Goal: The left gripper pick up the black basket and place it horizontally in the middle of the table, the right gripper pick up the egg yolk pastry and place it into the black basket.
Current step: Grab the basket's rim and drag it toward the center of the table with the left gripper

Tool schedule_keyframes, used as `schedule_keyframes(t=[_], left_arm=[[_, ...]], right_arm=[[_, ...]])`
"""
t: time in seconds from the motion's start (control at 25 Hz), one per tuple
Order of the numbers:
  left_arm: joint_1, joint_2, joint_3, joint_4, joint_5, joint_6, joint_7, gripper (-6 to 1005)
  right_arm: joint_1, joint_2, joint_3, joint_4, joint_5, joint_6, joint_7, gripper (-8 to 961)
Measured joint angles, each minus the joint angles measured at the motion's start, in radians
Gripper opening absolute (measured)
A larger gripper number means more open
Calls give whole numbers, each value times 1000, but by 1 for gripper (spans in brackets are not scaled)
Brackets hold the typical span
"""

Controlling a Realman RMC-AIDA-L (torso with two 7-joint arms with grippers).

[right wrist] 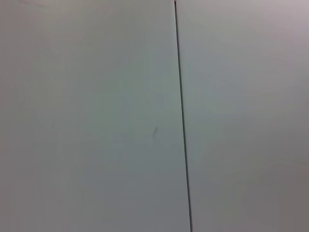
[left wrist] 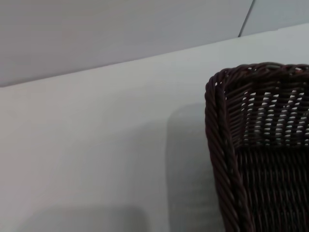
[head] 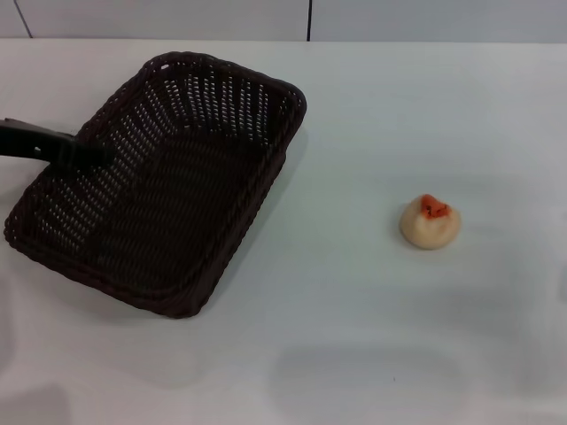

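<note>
The black basket [head: 164, 181] lies skewed on the left half of the white table [head: 354, 336], its long axis running from near left to far right. My left gripper [head: 75, 149] shows only as a dark blurred bar coming in from the left edge, its tip at the basket's left rim. One corner of the basket shows in the left wrist view [left wrist: 260, 145]. The egg yolk pastry [head: 431, 221], a pale bun with an orange spot on top, sits alone on the right side of the table. My right gripper is out of view.
A light wall with a dark vertical seam [head: 309, 19] runs behind the table's far edge. The right wrist view shows only a plain panel with a dark seam [right wrist: 182, 121].
</note>
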Motion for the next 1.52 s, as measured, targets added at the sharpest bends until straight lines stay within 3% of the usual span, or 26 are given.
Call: schedule_keyframes(t=[0.24,0.44,0.56,1.32,1.52], left_arm=[[0,-1,19,1,23,3,0,715],[-2,-1,27,2,26,5,0,514],[-3,-2,34,1,26,6,2,314],[-25,1,29,-59,-24,-30,62,262],[-52,39,15,-113,-156,-115,122,233]], right_arm=[[1,-1,0,3,0,0,-2,505],[1,-1,0,4,0,0,2,505],[2,-1,0,4,0,0,3,506],[-4,-1,0,4,0,0,1,505],[-8,-1,3,2,2,0,4,506]])
